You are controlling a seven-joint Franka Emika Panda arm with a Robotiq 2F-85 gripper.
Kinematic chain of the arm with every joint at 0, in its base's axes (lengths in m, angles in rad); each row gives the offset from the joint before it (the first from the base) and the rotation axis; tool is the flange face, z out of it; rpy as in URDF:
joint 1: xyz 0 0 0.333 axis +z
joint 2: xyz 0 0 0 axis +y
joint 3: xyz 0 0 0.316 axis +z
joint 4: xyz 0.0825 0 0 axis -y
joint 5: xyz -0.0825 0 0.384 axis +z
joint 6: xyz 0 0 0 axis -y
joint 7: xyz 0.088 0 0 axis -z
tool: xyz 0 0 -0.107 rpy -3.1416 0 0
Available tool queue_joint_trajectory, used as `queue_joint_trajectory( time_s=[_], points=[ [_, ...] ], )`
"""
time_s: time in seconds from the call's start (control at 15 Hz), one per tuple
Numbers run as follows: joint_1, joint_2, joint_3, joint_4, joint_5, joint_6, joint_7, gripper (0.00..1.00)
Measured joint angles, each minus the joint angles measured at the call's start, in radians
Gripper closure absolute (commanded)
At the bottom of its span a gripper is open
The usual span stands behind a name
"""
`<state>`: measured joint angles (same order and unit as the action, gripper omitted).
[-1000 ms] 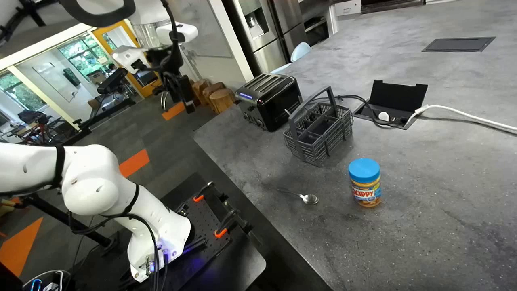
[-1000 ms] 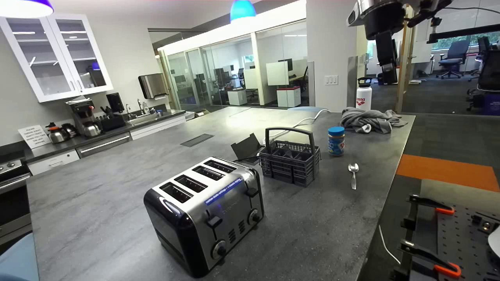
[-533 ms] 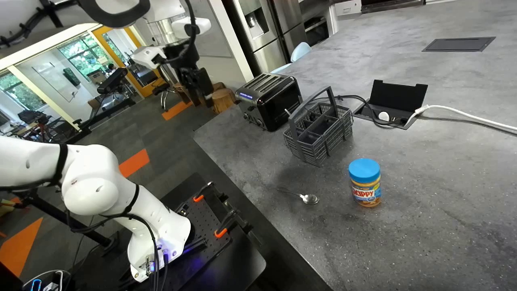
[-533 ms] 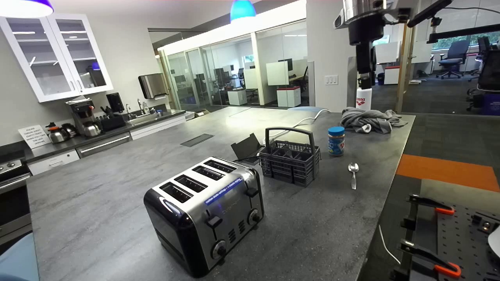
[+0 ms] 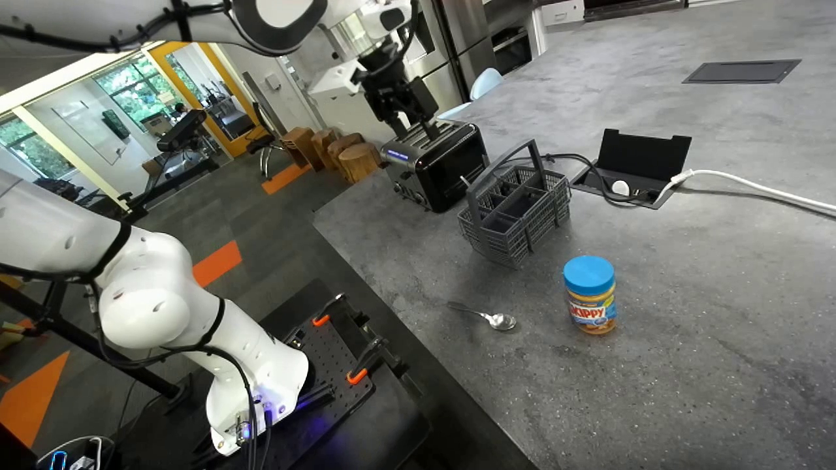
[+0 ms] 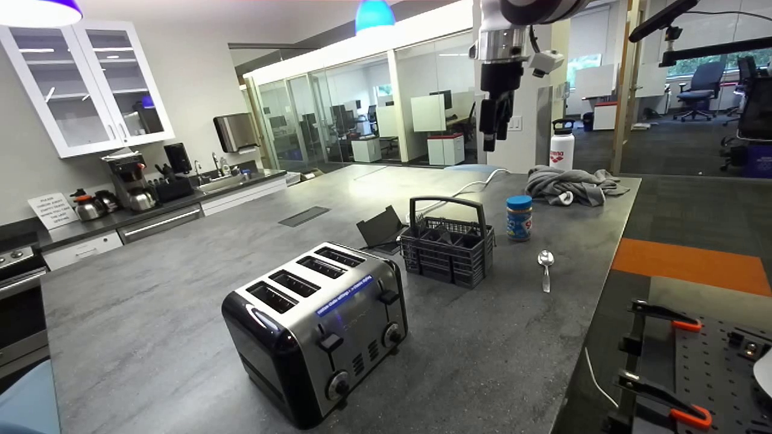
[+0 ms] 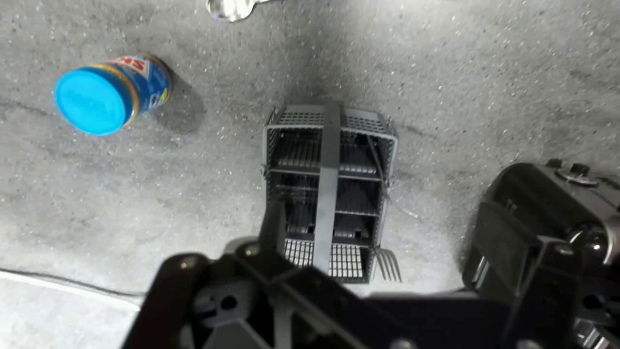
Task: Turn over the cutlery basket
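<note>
The cutlery basket [image 5: 522, 238] stands upright on the grey counter, its compartments facing up and its centre handle raised; it also shows in an exterior view [image 6: 445, 253]. In the wrist view the basket [image 7: 328, 186] is seen from above. A fork [image 7: 389, 265] lies in it with the tines sticking out past one side. My gripper [image 5: 416, 132] hangs in the air above counter height, apart from the basket, and shows in an exterior view [image 6: 496, 140]. In the wrist view its jaws [image 7: 390, 213] are wide apart with nothing between them. The left finger overlaps the basket's edge in that picture.
A four-slot toaster [image 6: 325, 325] stands beside the basket. A peanut butter jar [image 5: 590, 297] and a spoon [image 5: 499, 320] are on the counter. An open outlet box [image 5: 637, 166] with cables lies behind the basket. A grey towel [image 6: 570, 185] lies near the counter's edge [image 6: 603, 301].
The arm has swung inward from beyond the counter's edge, bringing my gripper closer to the basket and toaster. The basket, jar, spoon and toaster have not moved.
</note>
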<state>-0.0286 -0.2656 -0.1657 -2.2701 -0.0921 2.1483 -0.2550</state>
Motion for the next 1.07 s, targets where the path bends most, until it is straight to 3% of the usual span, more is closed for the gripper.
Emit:
queue_joint_trajectory(
  time_s=[0.47, 1.07],
  points=[
    [-0.030, 0.292, -0.005, 0.208, 0.037, 0.060, 0.004, 0.00],
    [-0.033, 0.327, 0.007, 0.233, 0.016, 0.099, 0.004, 0.00]
  ],
)
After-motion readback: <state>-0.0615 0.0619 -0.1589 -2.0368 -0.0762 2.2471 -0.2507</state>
